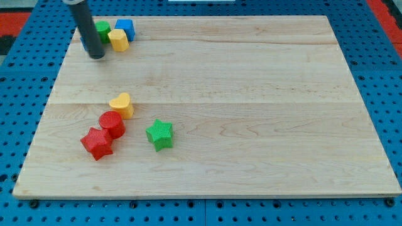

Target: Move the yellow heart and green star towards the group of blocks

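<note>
The yellow heart lies left of the board's middle, touching the red cylinder below it. The green star lies to the heart's lower right, apart from it. A group of blocks sits at the view's top left: a green block, a yellow hexagon block and a blue block. My tip stands at the view's top left, just left of and below that group, far above the heart and star. A bit of blue shows behind the rod.
A red star-like block touches the red cylinder at its lower left. The wooden board lies on a blue pegboard surface.
</note>
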Motion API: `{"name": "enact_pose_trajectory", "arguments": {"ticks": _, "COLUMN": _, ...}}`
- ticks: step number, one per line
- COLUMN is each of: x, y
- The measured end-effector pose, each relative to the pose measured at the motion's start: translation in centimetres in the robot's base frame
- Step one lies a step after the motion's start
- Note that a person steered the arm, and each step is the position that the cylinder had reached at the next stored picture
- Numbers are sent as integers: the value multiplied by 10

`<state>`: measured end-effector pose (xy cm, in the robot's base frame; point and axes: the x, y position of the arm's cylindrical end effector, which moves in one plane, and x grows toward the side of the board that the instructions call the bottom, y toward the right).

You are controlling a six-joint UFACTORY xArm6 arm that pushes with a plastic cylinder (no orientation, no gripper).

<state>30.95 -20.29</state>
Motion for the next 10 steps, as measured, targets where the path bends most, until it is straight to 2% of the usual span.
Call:
{"name": "enact_pose_trajectory", "arguments": {"ticks": 1, "x": 47, "y": 25}}
{"name": "enact_pose_trajectory", "arguments": {"ticks": 2, "x": 68, "y": 138}}
{"name": "enact_pose_trajectory", "arguments": {"ticks": 3, "x": 153, "y": 216}}
{"name": "enact_pose_trajectory", "arguments": {"ticks": 4, "x": 210, "y": 197}}
{"name": "enact_pose_trajectory", "arguments": {"ticks": 5, "x": 205, "y": 114}}
{"name": "enact_pose_trajectory", "arguments": {"ticks": 6, "x": 206, "y": 87}}
{"name": "enact_pose_trajectory", "arguments": {"ticks": 7, "x": 245, "y": 121}}
{"name": "enact_pose_trajectory", "arguments": {"ticks": 8, "x": 244, "y": 54}}
{"name": "enact_pose_trajectory", "arguments": {"ticks": 9, "x": 191, "y": 54}}
{"name": "enact_pose_trajectory", "arguments": {"ticks": 10, "x": 170, "y": 54}}
